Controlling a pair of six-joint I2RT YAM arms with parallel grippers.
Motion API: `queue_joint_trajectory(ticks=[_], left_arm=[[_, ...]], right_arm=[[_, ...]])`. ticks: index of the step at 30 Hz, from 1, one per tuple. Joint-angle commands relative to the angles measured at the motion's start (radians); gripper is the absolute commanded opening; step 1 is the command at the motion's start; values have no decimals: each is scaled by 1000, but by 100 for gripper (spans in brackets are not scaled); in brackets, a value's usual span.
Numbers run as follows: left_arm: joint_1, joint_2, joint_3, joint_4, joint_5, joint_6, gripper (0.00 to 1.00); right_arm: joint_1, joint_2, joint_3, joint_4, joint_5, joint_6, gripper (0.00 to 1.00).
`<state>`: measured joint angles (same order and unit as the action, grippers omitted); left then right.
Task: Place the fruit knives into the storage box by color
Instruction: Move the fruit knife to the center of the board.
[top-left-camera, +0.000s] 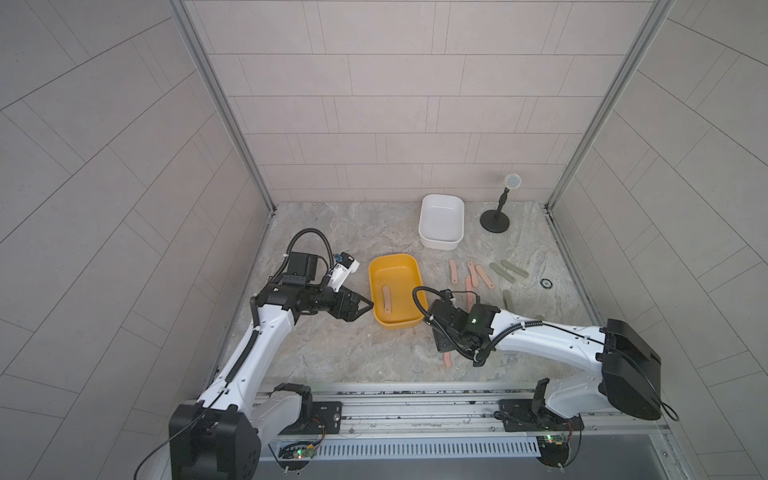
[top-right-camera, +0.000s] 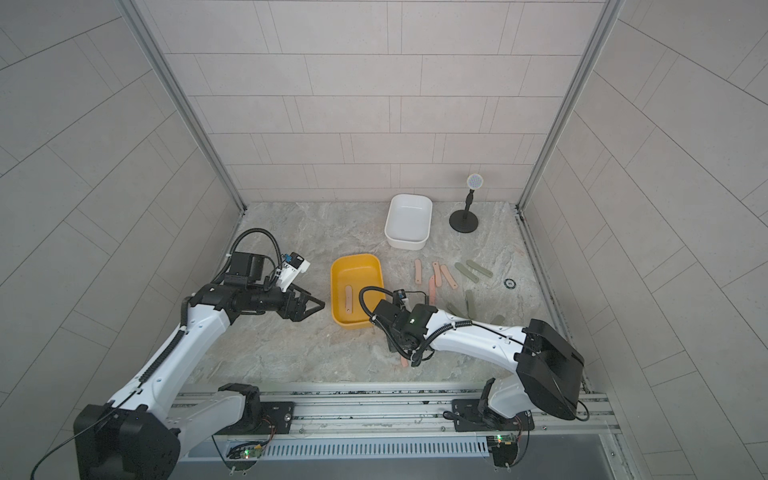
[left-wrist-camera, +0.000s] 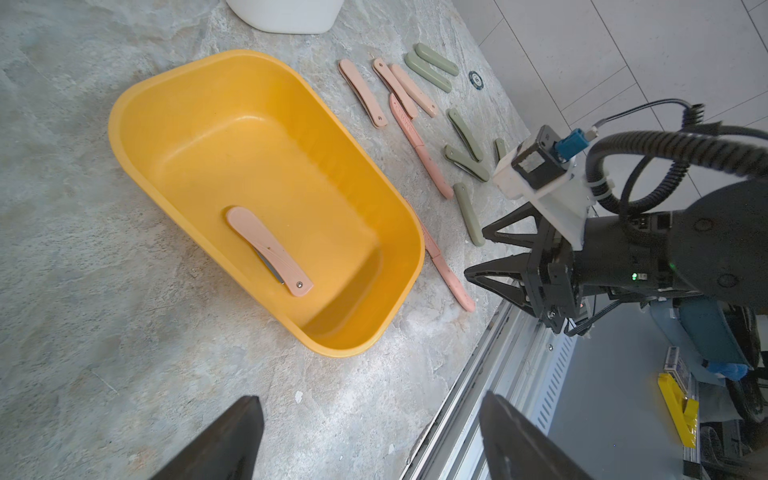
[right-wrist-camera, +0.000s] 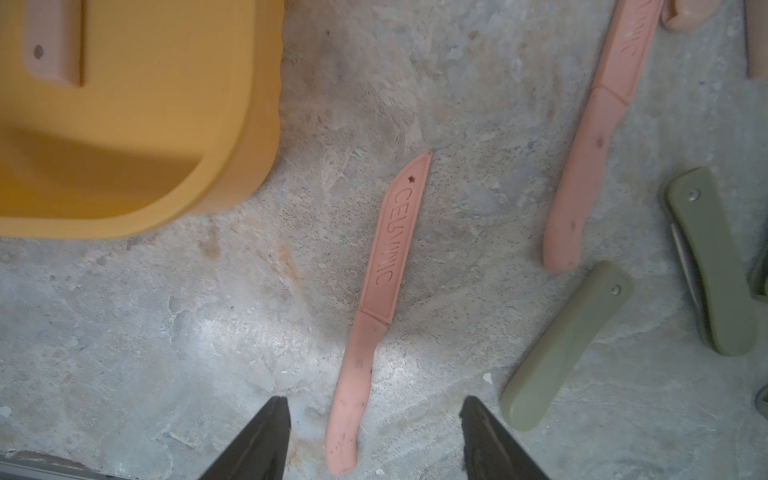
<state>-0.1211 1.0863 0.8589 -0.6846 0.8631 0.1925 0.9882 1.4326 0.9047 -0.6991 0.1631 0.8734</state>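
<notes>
On the table (left-wrist-camera: 83, 291), the yellow box (left-wrist-camera: 166, 124) holds one pink folding knife (left-wrist-camera: 268, 249), so I judge pinks go there. My right pincer (right-wrist-camera: 374, 399) stands spread astride the handle of a long pink knife (right-wrist-camera: 376, 291) lying near that box, not touching it. My left pincer (left-wrist-camera: 370, 397) hangs spread and empty.

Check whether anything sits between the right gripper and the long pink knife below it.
Nothing visible does. The right gripper, jaws open, hangs over the handle of the long pink knife on bare table; the grey-green folding knife lies apart to one side, the yellow box beside the blade end.
</notes>
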Motion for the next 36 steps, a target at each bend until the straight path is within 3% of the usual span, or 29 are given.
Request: queue_joint_trajectory(ticks=[1, 21, 36], left_arm=[[-6, -7, -5, 4, 17, 29, 88], [-7, 9, 8, -4, -1, 29, 88], [-5, 34, 39, -44, -19, 47, 88]], right_arm=[[4, 32, -2, 8, 20, 31, 66], [-38, 157, -38, 94, -91, 71, 51], [-107, 186, -31, 90, -137, 28, 26]])
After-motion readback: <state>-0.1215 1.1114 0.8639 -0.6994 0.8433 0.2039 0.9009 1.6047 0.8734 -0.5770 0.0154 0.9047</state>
